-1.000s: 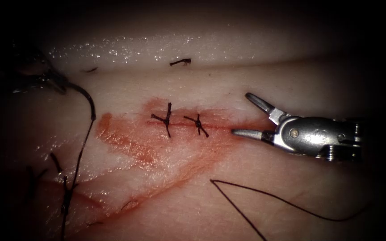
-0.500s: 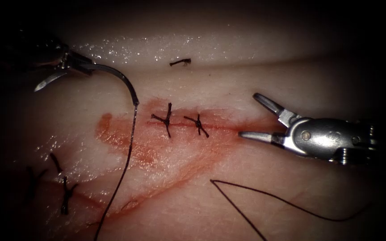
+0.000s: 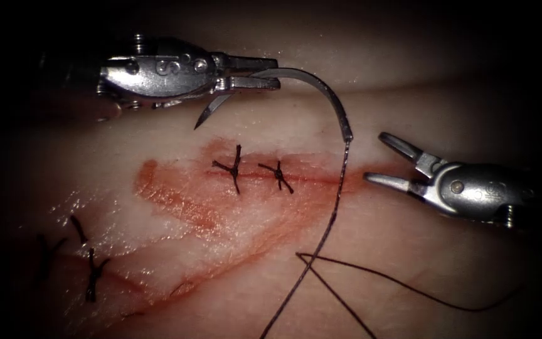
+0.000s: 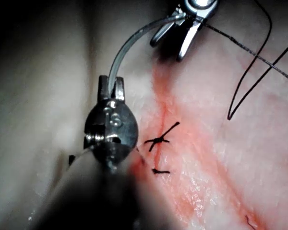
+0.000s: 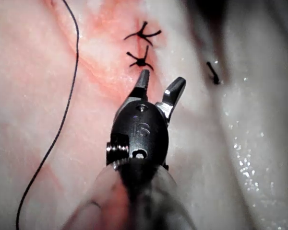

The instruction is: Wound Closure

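The left tool (image 3: 255, 74) is above the cut, jaws shut on the curved needle (image 3: 321, 91) about a third of the way back from its point. The needle is free of the tissue (image 3: 409, 251); its point (image 3: 198, 124) aims down-left and its tail arcs right over the cut (image 3: 312, 178). Thread (image 3: 327, 232) hangs from the tail across the cut's right end. Two knotted stitches (image 3: 234, 168) (image 3: 278, 176) close the cut's left part. The right tool (image 3: 377, 158), right of the cut, is open and holds nothing. In the wrist views: left tool (image 4: 110, 88), needle (image 4: 127, 48), right tool (image 5: 158, 84).
Red fluid (image 3: 183, 201) stains the tissue around and below the cut. A slack strand of thread (image 3: 409, 285) lies on the tissue at the lower right. Older dark stitches (image 3: 92, 273) sit at the lower left. A cut end of thread (image 5: 212, 72) lies beyond the stitches.
The left tool has carried the needle from the far left rightward to above the stitches, the thread trailing with it. The right tool has backed off to the right, still open.
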Robot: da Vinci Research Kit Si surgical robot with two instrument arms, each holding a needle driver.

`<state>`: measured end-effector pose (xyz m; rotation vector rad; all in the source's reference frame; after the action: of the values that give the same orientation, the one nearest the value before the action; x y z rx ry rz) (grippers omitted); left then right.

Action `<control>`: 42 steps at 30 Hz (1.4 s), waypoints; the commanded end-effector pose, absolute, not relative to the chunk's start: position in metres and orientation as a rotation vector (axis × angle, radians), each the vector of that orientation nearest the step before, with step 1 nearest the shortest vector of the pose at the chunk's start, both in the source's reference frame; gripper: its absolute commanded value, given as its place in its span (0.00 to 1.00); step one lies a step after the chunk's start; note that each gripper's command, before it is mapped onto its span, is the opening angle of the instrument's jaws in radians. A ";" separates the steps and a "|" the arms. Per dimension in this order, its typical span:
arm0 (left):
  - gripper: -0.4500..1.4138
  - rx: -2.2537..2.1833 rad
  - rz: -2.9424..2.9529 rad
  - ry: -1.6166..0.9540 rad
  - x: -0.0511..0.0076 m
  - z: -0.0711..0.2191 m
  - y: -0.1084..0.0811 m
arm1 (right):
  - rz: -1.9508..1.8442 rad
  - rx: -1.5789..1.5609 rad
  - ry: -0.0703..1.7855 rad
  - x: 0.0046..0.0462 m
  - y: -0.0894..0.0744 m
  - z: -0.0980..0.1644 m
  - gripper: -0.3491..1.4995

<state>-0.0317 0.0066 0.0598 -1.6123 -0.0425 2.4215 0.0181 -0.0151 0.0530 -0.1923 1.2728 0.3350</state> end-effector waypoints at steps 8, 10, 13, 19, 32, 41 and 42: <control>0.00 -1.797 2.252 -0.014 -0.0353 0.063 0.005 | 0.394 -0.238 1.373 0.0195 -0.014 0.052 0.74; 0.00 -1.807 2.236 -0.029 -0.0354 0.064 0.005 | 0.417 -0.245 1.389 0.0195 -0.014 0.052 0.76; 0.00 -1.872 2.177 -0.124 -0.0358 0.065 0.003 | 0.431 -0.259 1.411 0.0199 -0.014 0.052 0.80; 0.00 -1.923 2.124 -0.244 -0.0363 0.066 0.003 | 0.416 -0.248 1.443 0.0211 -0.014 0.051 0.79; 0.00 -1.930 2.125 -0.373 -0.0377 0.066 0.001 | 0.403 -0.229 1.463 0.0231 -0.015 0.051 0.63; 0.00 -1.876 2.129 -0.459 -0.0379 0.066 0.001 | 0.318 -0.237 1.473 0.0225 -0.015 0.050 0.00; 0.00 -1.868 2.125 -0.472 -0.0380 0.066 0.001 | 0.321 -0.239 1.469 0.0224 -0.015 0.050 0.00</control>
<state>-0.0374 0.0005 0.0655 -1.8629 -0.4803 2.1195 0.0216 -0.0153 0.0496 -0.2419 1.4629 0.3187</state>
